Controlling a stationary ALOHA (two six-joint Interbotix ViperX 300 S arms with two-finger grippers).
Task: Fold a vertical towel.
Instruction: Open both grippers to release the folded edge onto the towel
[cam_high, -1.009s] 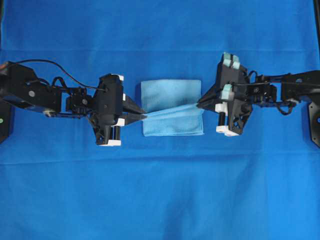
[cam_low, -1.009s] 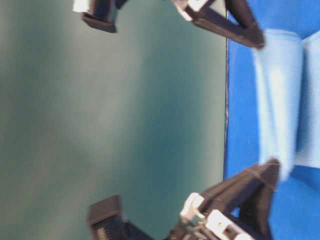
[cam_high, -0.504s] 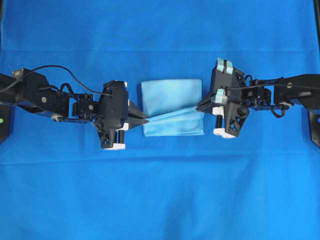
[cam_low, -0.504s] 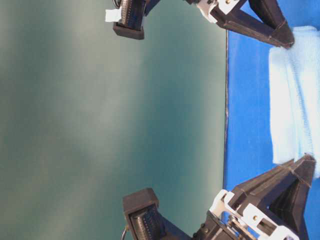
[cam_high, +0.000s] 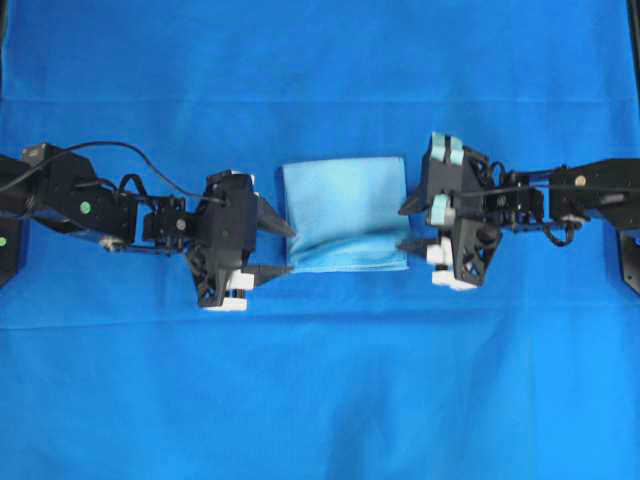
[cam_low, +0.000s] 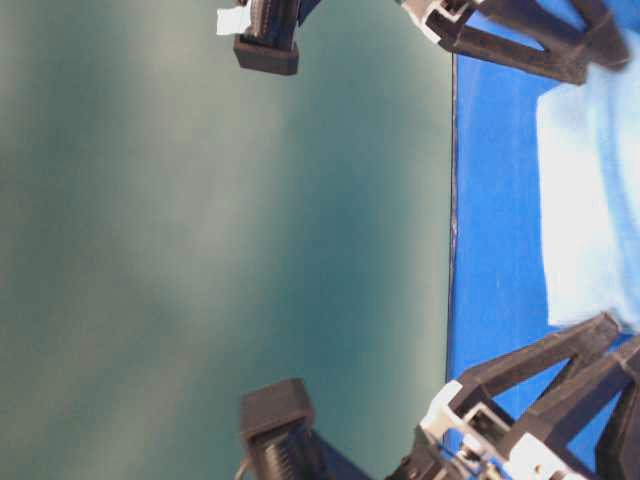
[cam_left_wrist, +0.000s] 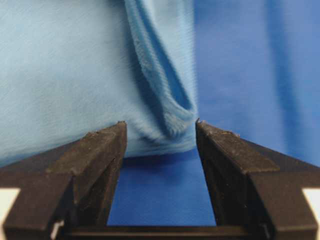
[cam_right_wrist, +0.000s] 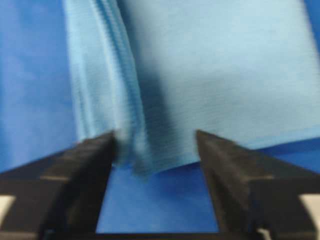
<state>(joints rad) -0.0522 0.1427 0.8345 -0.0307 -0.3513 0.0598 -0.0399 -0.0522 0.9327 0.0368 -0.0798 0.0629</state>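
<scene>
Both pairs of fingers have let go since the earlier frames, when each pinched a side edge of the towel (cam_high: 344, 214); now they stand spread, and the fold they carried has dropped onto the cloth. Up close, the left gripper (cam_left_wrist: 160, 131) has its two black fingers (cam_left_wrist: 102, 150) parted, with the towel's rolled edge lying between the tips, grasped by neither. The right gripper (cam_right_wrist: 156, 140) is likewise released, its fingers (cam_right_wrist: 85, 160) wide, and the near tip sits at the towel's hem, though blur hides whether it touches. From overhead, the pale towel lies folded at the middle of the bench (cam_high: 320, 400), the left gripper (cam_high: 283, 250) just beside its left edge and the right gripper (cam_high: 405, 226) at its right edge. No writing can be read anywhere. Deep-blue cloth covers the bench, and beyond its edge the table-level view shows a plain dark green backdrop (cam_low: 220, 240).
</scene>
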